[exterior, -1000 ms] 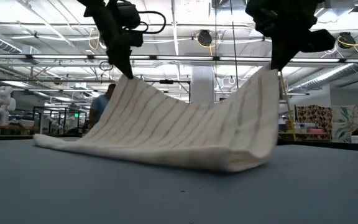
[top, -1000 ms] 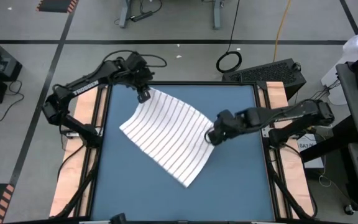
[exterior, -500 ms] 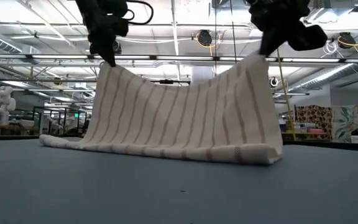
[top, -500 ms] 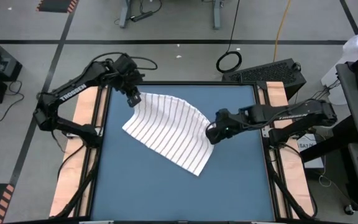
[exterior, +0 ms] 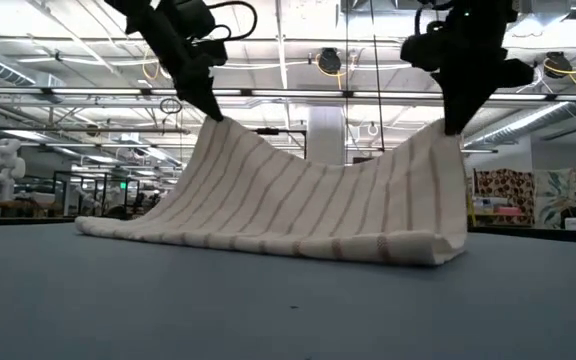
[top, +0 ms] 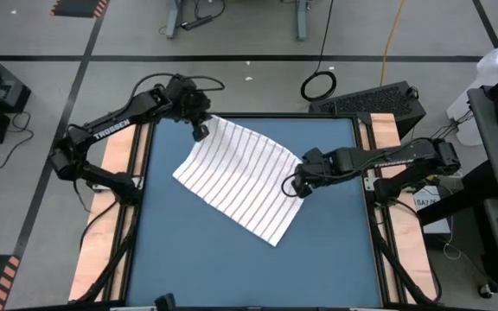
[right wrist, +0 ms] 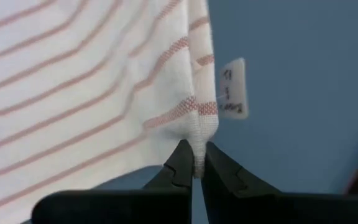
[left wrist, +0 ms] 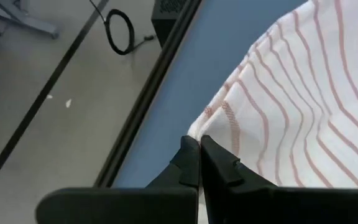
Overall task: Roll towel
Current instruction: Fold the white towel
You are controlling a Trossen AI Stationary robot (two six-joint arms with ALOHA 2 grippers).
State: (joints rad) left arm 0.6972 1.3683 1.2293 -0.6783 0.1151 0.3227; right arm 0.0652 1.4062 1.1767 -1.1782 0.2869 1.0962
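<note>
Towel [top: 240,177] pinched at two corners, lifted edge sagging between grippers.

Left gripper [top: 200,131] at 11 o'clock of the table [top: 335,250] and right gripper [top: 299,189] at 3 o'clock are both clamped on a towel corner; opposite edge lies on the blue top. To do this well: keep both corners level, take out the sag, then lay the cloth flat and square before rolling.

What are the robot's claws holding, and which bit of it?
Both hold the towel by its corners: the left claw pinches one far corner, the right claw the other, beside its little tag. The near edge rests on the table.
</note>
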